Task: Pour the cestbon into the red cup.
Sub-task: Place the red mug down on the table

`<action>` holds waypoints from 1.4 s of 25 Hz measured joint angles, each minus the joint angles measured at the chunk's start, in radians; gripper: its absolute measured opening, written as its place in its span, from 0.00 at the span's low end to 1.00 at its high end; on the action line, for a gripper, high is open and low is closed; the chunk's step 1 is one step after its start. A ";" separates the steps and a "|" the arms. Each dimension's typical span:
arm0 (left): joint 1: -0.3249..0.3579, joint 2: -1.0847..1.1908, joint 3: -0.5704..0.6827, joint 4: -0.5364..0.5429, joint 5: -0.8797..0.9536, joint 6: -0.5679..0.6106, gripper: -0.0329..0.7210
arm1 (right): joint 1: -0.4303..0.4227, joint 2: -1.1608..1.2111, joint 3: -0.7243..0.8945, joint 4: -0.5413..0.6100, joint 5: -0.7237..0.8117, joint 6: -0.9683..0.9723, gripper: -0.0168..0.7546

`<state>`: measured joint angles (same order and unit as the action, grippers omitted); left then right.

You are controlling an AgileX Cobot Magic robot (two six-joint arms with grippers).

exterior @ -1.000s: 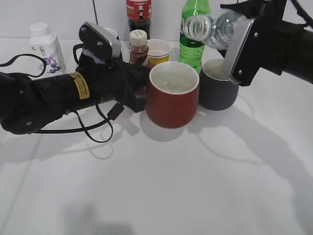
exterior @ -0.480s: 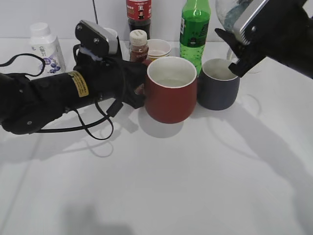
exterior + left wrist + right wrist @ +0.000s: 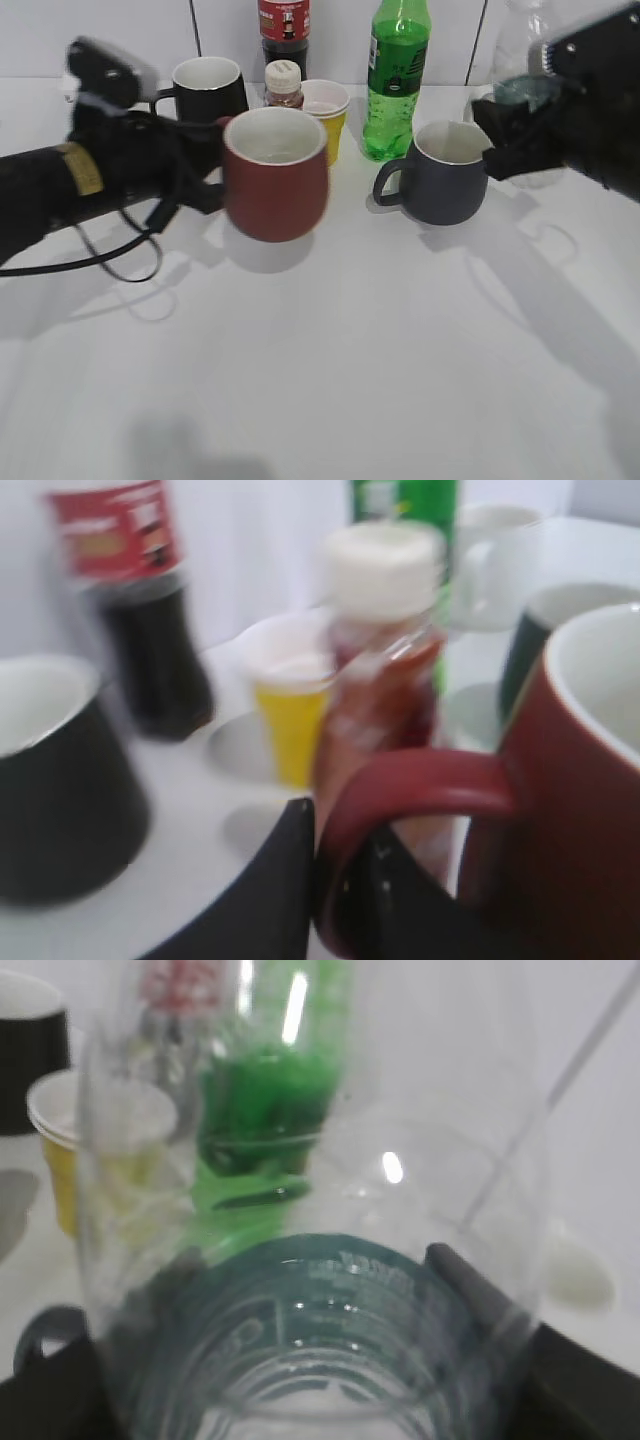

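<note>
Nearest me on the left, I have the left gripper (image 3: pixel 205 185) clamped on the loop handle of the squat dark red ceramic mug with the white inside, the red cup (image 3: pixel 276 174); in the left wrist view its dark fingers (image 3: pixel 290 880) close around that handle. The cup is upright, mouth up, and I judge it lifted a little off the white table (image 3: pixel 330 370), though motion blur makes that uncertain.

Farther back on the right, the right gripper (image 3: pixel 520 125) is closed around the clear ribbed plastic water bottle with the dark green label, the cestbon (image 3: pixel 525 70). Its long axis is about vertical, and the neck runs out of the top of the exterior view.

The relation that matters: the cestbon is well apart from the red cup, to the cup's right, with the dark grey mug (image 3: pixel 445 172) and the tall green soda bottle (image 3: pixel 395 75) between them. A pour would need that gap closed first.
</note>
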<state>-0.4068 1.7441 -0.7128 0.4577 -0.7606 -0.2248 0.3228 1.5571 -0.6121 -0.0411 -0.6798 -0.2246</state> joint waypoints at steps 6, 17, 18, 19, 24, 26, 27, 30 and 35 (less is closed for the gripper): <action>0.087 -0.067 0.098 -0.056 0.000 0.000 0.12 | 0.000 -0.015 0.066 0.210 0.001 -0.013 0.64; 0.249 -0.077 0.129 -0.088 0.007 0.000 0.12 | -0.012 -0.005 0.122 0.433 -0.144 -0.062 0.64; 0.268 -0.077 0.129 -0.090 0.007 0.000 0.12 | -0.018 0.002 0.122 0.433 -0.151 -0.063 0.64; 0.282 -0.077 0.129 -0.092 0.007 0.000 0.12 | -0.025 0.012 0.122 0.434 -0.162 -0.064 0.64; 0.337 -0.048 0.129 -0.142 -0.019 0.000 0.12 | -0.040 0.062 0.122 0.436 -0.242 -0.065 0.64; 0.342 -0.012 0.129 -0.155 -0.060 0.000 0.12 | -0.040 0.083 0.122 0.431 -0.263 -0.065 0.64; 0.342 0.011 0.129 -0.159 -0.081 0.000 0.12 | -0.040 0.094 0.121 0.429 -0.269 -0.066 0.64; 0.342 0.074 0.129 -0.166 -0.163 0.001 0.12 | -0.040 0.125 0.110 0.428 -0.276 -0.066 0.64; 0.342 0.166 0.103 -0.184 -0.265 0.001 0.12 | -0.040 0.195 0.068 0.414 -0.294 -0.067 0.64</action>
<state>-0.0652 1.9098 -0.6097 0.2740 -1.0258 -0.2240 0.2824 1.7523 -0.5436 0.3725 -0.9742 -0.2918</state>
